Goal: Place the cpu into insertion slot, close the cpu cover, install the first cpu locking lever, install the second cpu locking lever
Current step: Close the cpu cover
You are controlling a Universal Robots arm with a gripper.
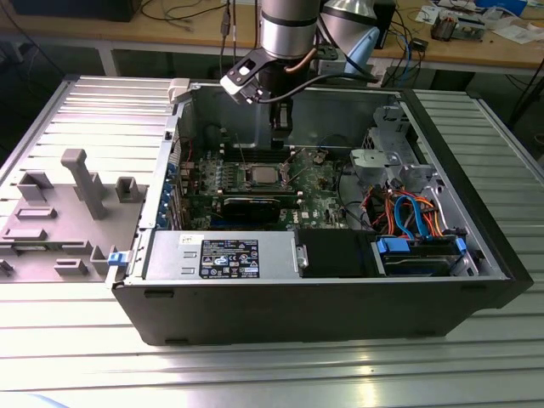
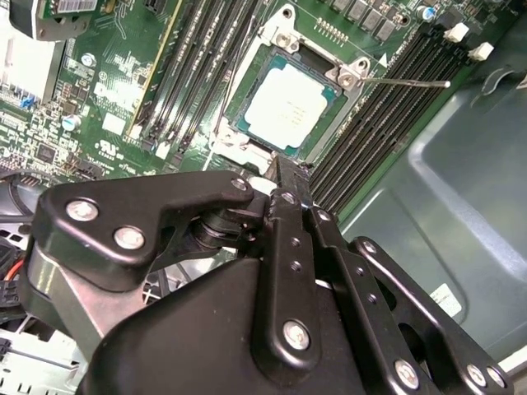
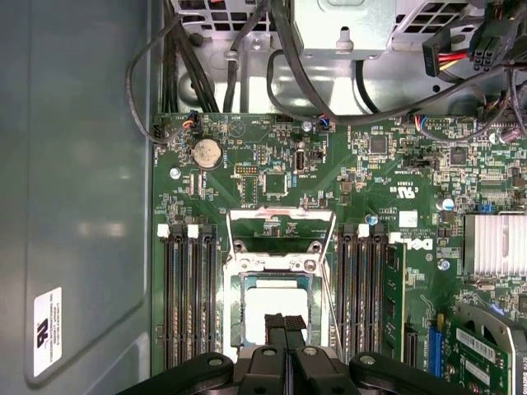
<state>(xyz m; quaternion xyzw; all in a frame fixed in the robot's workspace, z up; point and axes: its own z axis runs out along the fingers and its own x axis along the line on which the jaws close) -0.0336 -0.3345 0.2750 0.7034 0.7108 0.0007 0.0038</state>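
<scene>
Already cpu (image 3: 272, 301) sits in socket at motherboard (image 3: 247, 156) centre, so nothing held. Gripper (image 3: 285, 322) hangs just above chip, jaws clenched empty, tips together, likely for poking. Cover (image 3: 280, 224) flipped open at socket edge; lever (image 2: 405, 83) unlatched.

The Dell logo on the motherboard can be read. A dark label (image 1: 229, 257) with small symbols lies on the power supply (image 1: 170, 255). A white sticker (image 3: 48, 331) clings to the case wall (image 3: 74, 164) (its marks too small to tell). Faint white lettering dots the green motherboard (image 3: 272, 164).
</scene>
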